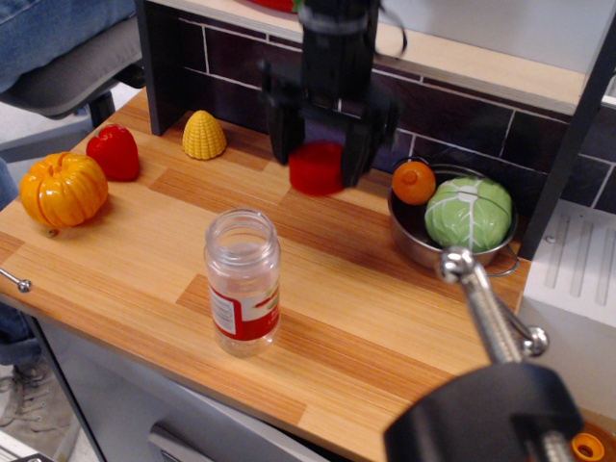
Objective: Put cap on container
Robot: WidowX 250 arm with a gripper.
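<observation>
The red cap (317,168) is held between the black fingers of my gripper (319,166), lifted well above the wooden counter. The frame is slightly blurred there. The container (243,282) is a clear jar with a red-and-white label. It stands upright and open-mouthed at the front middle of the counter, below and to the left of the cap. The gripper is shut on the cap and apart from the jar.
A steel pot (419,240) at the right holds a green cabbage (469,213) and an orange (415,182). A yellow corn (204,135), a red pepper (114,151) and an orange pumpkin (64,189) sit at the left. A clamp (491,318) stands at the front right. A tiled wall and a shelf lie behind.
</observation>
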